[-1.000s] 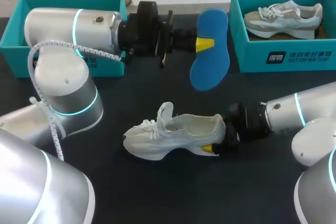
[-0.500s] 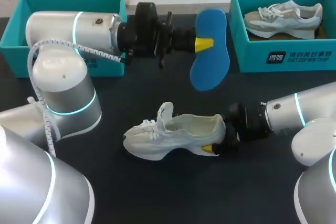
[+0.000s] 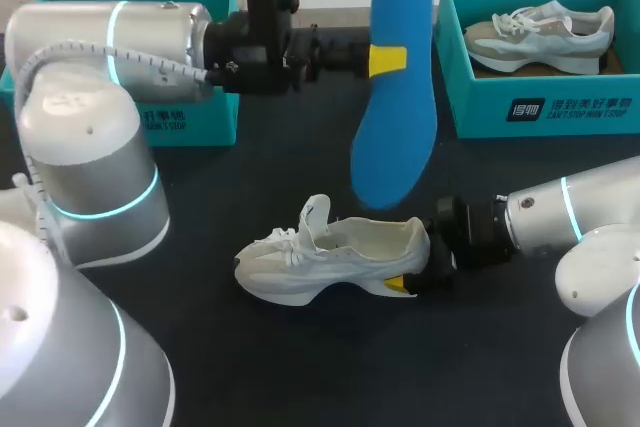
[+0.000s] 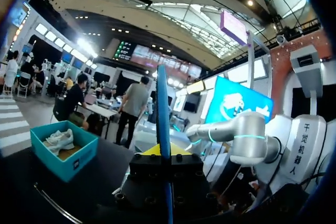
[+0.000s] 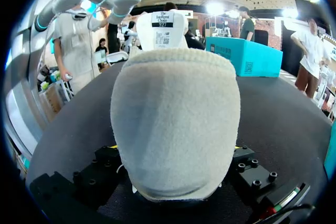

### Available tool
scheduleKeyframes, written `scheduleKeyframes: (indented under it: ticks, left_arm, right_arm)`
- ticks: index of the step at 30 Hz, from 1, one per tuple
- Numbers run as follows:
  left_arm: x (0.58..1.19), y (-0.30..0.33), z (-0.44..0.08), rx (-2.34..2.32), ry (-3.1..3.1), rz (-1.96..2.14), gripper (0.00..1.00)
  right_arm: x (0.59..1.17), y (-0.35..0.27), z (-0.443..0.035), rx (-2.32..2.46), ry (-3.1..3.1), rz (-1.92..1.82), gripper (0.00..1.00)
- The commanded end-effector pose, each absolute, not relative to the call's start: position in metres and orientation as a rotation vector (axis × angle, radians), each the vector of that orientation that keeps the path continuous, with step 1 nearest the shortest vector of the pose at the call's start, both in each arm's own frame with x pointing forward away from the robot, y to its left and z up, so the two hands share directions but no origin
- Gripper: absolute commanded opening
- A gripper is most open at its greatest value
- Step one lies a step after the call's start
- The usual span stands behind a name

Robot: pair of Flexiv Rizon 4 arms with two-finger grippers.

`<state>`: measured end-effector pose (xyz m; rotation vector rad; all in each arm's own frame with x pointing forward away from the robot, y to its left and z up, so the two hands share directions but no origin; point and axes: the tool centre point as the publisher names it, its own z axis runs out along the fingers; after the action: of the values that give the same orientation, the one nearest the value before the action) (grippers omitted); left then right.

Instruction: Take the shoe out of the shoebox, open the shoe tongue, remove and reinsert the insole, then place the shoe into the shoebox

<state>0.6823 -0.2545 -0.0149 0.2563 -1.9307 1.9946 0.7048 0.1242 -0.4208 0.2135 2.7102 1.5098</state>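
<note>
**Insole to be aligned with the shoe opening**

On the dark counter (image 3: 300, 367), the white shoe (image 3: 330, 257) stands on its sole, its heel (image 3: 415, 240) clamped by the right fingers (image 3: 398, 285). The blue insole (image 3: 392, 117) is held aloft, pinched by the left fingers (image 3: 388, 60). Its toe end should be tipped down and fed under the raised tongue (image 3: 316, 215) first, while the heel is braced.

Dark table (image 3: 300, 367) — flat, matte, evenly lit.
</note>
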Motion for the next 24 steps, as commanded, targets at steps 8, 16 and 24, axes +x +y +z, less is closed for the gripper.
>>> scheduleKeyframes:
  ticks: [8, 16, 24]
  left_arm:
    - [0.670, -0.245, -0.009, 0.632, -1.815, 1.764, 0.00]
    - [0.670, -0.245, -0.009, 0.632, -1.815, 1.764, 0.00]
    - [0.651, -0.265, -0.003, 0.672, -1.790, 1.805, 0.00]
  right_arm:
    - [0.705, 0.130, -0.427, 0.217, 2.712, 1.504, 0.00]
    - [0.705, 0.130, -0.427, 0.217, 2.712, 1.504, 0.00]
    - [0.705, 0.130, -0.427, 0.217, 2.712, 1.504, 0.00]
